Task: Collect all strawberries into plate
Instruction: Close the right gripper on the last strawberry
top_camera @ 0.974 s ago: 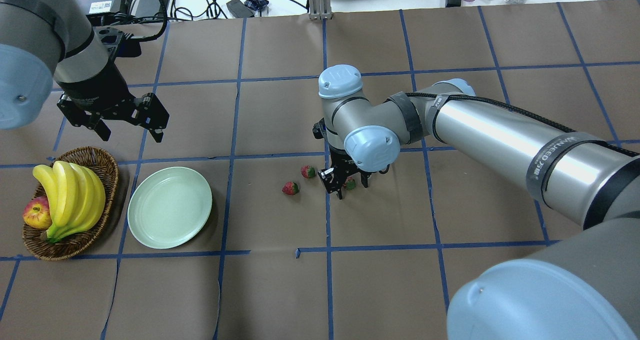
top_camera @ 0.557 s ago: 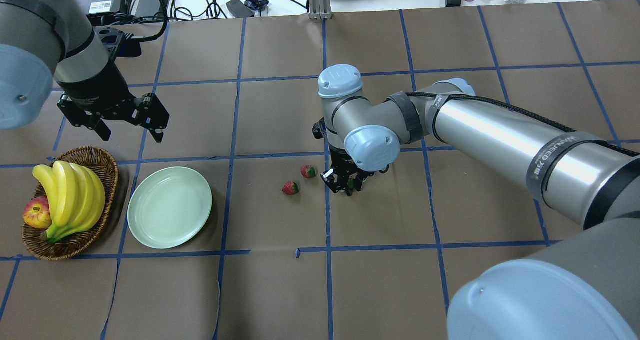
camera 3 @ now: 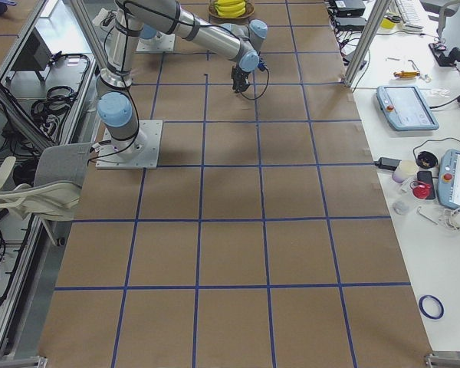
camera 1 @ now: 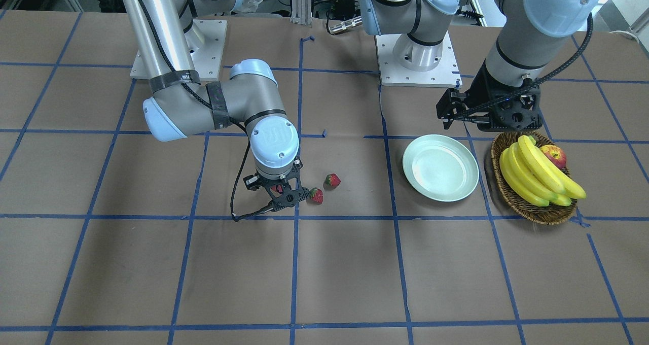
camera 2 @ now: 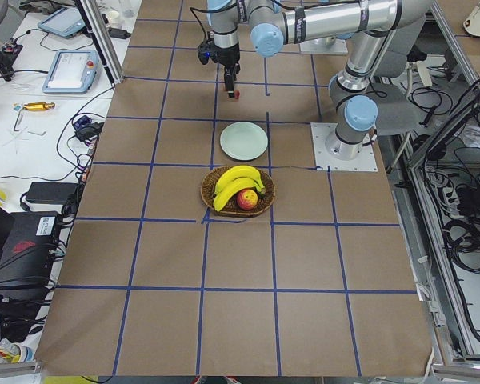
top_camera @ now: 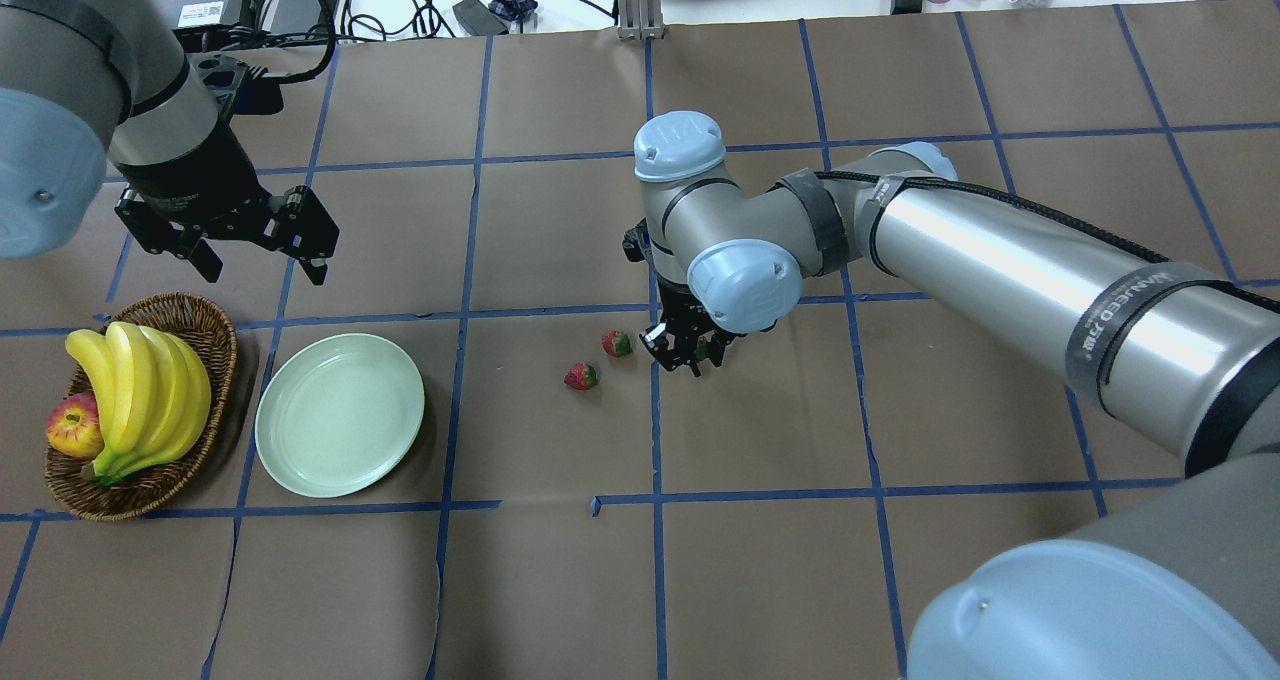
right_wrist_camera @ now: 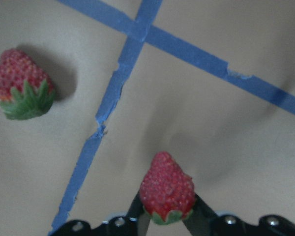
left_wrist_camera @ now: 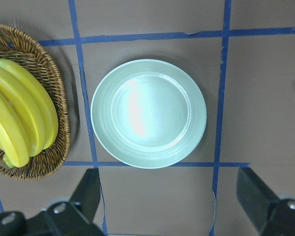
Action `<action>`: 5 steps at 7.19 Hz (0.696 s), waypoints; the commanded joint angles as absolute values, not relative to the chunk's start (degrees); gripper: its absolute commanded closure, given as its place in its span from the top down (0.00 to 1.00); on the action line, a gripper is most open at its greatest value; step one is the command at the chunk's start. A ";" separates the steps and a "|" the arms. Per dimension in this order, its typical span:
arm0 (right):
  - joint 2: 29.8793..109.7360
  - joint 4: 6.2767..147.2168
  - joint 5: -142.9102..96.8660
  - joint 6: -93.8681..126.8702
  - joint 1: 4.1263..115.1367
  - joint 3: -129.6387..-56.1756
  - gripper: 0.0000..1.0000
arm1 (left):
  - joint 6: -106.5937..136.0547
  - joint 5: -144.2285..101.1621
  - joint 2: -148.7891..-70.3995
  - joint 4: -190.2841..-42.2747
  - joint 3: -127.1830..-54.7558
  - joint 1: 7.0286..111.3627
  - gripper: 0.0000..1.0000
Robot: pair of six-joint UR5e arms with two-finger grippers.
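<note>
My right gripper (top_camera: 690,355) is shut on one strawberry (right_wrist_camera: 167,194), which shows red between the fingers (camera 1: 277,188) just above the brown paper. Two more strawberries lie on the table to its left in the overhead view: one (top_camera: 617,343) close by and one (top_camera: 581,376) a little nearer the plate. The pale green plate (top_camera: 340,415) sits empty further left, beside the basket. My left gripper (top_camera: 262,263) hangs open above and behind the plate, and its wrist view looks straight down on the plate (left_wrist_camera: 148,113).
A wicker basket (top_camera: 218,332) with bananas (top_camera: 150,390) and an apple (top_camera: 72,428) stands left of the plate. Blue tape lines cross the brown table cover. Cables and boxes lie beyond the table's far edge.
The right gripper's fingers closed around the strawberry between them, and the gripper has risen slightly with it. The left arm has not moved.
</note>
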State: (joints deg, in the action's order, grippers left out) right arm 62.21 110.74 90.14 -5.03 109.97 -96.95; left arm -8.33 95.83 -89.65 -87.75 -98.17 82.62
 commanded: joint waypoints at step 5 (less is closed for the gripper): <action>61.36 110.57 89.13 4.21 118.72 -88.35 0.00 | -8.52 95.97 -89.65 -87.63 -97.91 82.62 1.00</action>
State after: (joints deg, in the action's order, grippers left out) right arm 62.66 110.53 89.51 2.20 115.87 -90.84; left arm -8.46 95.82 -89.61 -87.63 -97.96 82.62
